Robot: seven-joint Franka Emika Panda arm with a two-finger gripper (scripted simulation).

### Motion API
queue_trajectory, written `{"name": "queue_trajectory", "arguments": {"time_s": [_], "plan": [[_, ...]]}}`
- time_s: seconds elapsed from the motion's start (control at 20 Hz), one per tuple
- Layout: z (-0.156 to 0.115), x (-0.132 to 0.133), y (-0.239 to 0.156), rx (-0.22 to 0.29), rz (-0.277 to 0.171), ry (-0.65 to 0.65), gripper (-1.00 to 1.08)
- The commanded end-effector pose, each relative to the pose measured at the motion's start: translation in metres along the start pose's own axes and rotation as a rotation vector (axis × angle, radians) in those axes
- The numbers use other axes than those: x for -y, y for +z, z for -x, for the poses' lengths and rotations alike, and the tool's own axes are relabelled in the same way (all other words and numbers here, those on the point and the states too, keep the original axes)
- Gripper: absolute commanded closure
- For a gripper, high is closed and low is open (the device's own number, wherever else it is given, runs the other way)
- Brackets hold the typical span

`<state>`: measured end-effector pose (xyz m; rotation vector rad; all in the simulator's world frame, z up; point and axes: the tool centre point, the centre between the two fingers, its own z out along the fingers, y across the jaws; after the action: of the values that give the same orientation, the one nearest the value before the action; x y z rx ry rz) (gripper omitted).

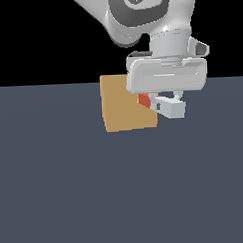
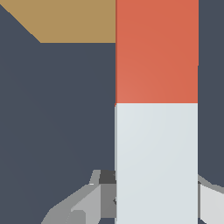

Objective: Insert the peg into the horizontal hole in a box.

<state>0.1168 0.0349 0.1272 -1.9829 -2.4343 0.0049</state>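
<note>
The tan box (image 1: 124, 106) stands on the dark floor in the exterior view; its hole does not show. My white gripper (image 1: 165, 102) hangs just to the exterior view's right of the box and is shut on the peg (image 1: 163, 105). The peg is held level above the floor, its orange-red end (image 1: 144, 99) at the box's right side, its pale end (image 1: 174, 109) pointing away. In the wrist view the peg (image 2: 156, 109) fills the middle, orange half (image 2: 156, 50) toward the box (image 2: 70, 21), pale half (image 2: 156, 162) between my fingers (image 2: 87, 203).
The dark grey floor (image 1: 121, 193) spreads all around the box. The arm's white wrist (image 1: 166, 74) hangs over the box's upper right corner.
</note>
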Motion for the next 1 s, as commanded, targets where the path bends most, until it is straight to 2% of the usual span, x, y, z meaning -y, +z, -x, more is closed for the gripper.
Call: {"name": "queue_trajectory", "arguments": {"time_s": [0.0,0.2,0.6,0.75,0.95], "plan": [[-0.006,-0.001,-0.002,0.0,0.003,-0.001,1.08],[-0.028,0.0,-0.002,0.0,0.004,-0.001,1.08],[-0.097,0.0,-0.003,0.0,0.006,-0.001,1.08],[-0.11,0.0,-0.004,0.0,0.006,-0.001,1.08],[-0.116,-0.001,-0.004,0.0,0.006,-0.001,1.08]]}}
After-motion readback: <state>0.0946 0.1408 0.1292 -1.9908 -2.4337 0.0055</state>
